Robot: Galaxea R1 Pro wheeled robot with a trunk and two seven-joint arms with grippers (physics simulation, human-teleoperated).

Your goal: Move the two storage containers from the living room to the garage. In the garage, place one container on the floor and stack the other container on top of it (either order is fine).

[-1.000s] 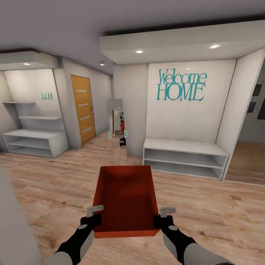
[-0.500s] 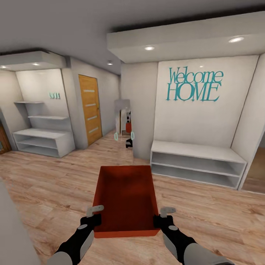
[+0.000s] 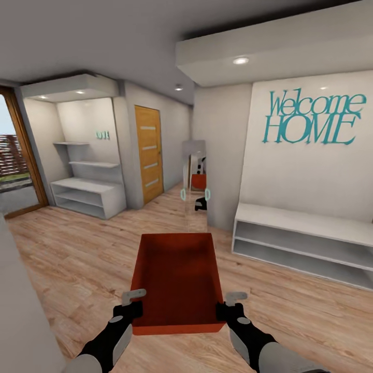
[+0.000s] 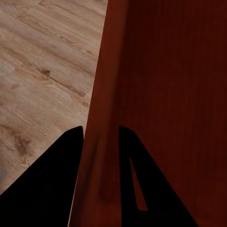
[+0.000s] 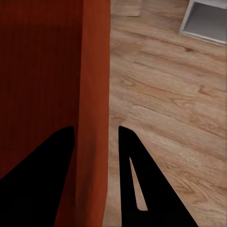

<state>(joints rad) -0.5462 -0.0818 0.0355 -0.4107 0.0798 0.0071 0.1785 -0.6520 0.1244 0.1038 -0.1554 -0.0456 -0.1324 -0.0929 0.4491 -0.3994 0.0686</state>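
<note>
Head view: 1 orange-red storage container (image 3: 177, 280) held open side up above the wood plank floor (image 3: 77, 259), left end effector (image 3: 132, 302) clamped on its left wall, right end effector (image 3: 228, 304) clamped on its right wall. Ahead, a white shelf unit (image 3: 305, 243) under teal "Welcome HOME" lettering (image 3: 311, 117), a wooden door (image 3: 149, 153) further left.

Left wrist view: 2 dark fingers (image 4: 52, 184) straddling the container wall (image 4: 101, 142), pinching it.

Right wrist view: same grip, fingers (image 5: 137, 179) on either side of the wall (image 5: 94, 118).
</note>
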